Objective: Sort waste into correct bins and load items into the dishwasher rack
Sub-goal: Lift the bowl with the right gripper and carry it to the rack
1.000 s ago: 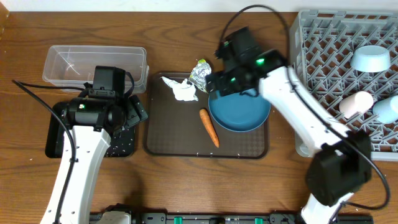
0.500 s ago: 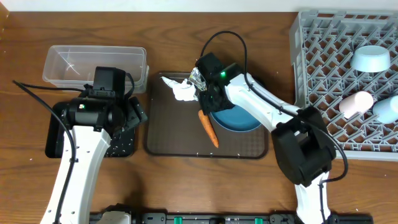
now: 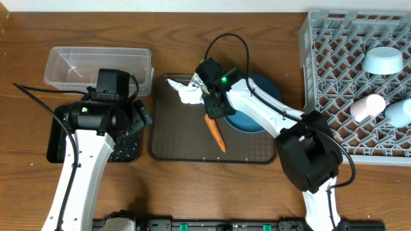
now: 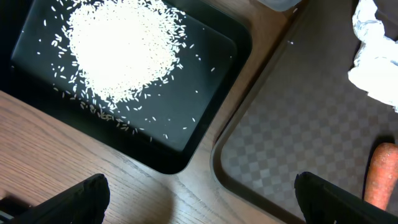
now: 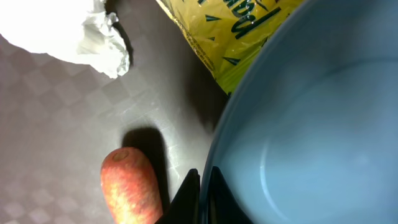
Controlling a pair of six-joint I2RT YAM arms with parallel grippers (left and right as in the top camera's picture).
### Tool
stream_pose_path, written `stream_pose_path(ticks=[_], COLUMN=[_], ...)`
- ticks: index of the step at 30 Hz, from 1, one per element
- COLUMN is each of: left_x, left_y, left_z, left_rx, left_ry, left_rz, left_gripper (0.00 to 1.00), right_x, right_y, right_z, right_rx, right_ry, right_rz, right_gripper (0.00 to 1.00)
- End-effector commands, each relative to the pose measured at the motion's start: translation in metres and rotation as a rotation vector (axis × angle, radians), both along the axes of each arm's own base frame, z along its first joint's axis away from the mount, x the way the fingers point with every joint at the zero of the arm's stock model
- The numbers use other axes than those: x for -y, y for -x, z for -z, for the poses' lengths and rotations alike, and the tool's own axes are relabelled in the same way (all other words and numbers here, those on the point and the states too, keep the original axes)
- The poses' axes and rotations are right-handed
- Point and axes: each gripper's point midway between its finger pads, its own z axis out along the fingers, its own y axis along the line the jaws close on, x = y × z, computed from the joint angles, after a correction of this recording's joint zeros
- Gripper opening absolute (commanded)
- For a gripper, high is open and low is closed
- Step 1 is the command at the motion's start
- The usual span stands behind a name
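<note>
Blue plate (image 5: 323, 124) at the right end of the brown serving tray (image 3: 180, 141), its left rim pinched between the closed fingers of the right gripper (image 5: 200, 196); carrot (image 3: 216, 131) just beside that rim, crumpled tissue (image 3: 186, 93) and foil wrapper (image 5: 242, 31) at the tray's far edge. Left gripper (image 4: 199, 199) spread wide and empty, above the strip of table between the serving tray and the black tray (image 4: 205, 81) holding rice (image 4: 124, 50). Clear tub (image 3: 96, 64) beyond. Grey rack (image 3: 334, 77) at right holds a light-blue bowl (image 3: 383, 59) and a whitish cup (image 3: 367, 106)
</note>
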Motion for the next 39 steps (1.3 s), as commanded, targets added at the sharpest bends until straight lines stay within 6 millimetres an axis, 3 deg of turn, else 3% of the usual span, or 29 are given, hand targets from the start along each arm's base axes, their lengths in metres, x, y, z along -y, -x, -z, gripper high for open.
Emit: stream_pose_path(ticks=[1, 7, 12, 15, 18, 23, 26, 29, 33, 39], left_x=[-0.003, -0.003, -0.003, -0.003, -0.003, -0.003, -0.003, -0.003, -0.003, -0.003], left_y=[0.000, 0.001, 0.001, 0.000, 0.001, 0.000, 0.000, 0.001, 0.000, 0.000], left_z=[0.001, 0.001, 0.001, 0.001, 0.001, 0.001, 0.001, 0.001, 0.001, 0.001], left_rx=[-0.003, -0.003, -0.003, -0.003, -0.003, -0.003, -0.003, -0.003, -0.003, -0.003], left_ry=[-0.004, -0.004, -0.004, -0.004, -0.004, -0.004, -0.004, -0.004, -0.004, -0.004], left_rz=[-0.022, -0.022, -0.022, -0.022, -0.022, -0.022, -0.022, -0.022, -0.022, -0.022], left_gripper=[0.98, 0.98, 0.98, 0.98, 0.98, 0.98, 0.98, 0.98, 0.98, 0.98], right_x=[-0.020, -0.025, -0.016, 0.006, 0.049, 0.138, 0.184, 0.243, 0.316, 0.404], right_y=[0.002, -0.010, -0.028, -0.044, -0.063, -0.088, -0.090, -0.088, -0.083, -0.065], right_z=[-0.012, -0.071, -0.146, -0.193, -0.230, -0.271, -0.295, -0.318, -0.326, -0.333], right_rx=[-0.050, -0.040, -0.001, 0.058, 0.128, 0.246, 0.339, 0.480, 0.596, 0.769], right_ry=[-0.099, -0.166, -0.352, -0.505, -0.639, -0.858, -1.002, -1.094, -1.084, -1.002], right_rz=[0.000, -0.020, -0.065, -0.088, -0.067, -0.047, -0.085, -0.094, 0.011, 0.102], right_gripper=[0.01, 0.02, 0.01, 0.01, 0.01, 0.01, 0.01, 0.01, 0.01, 0.01])
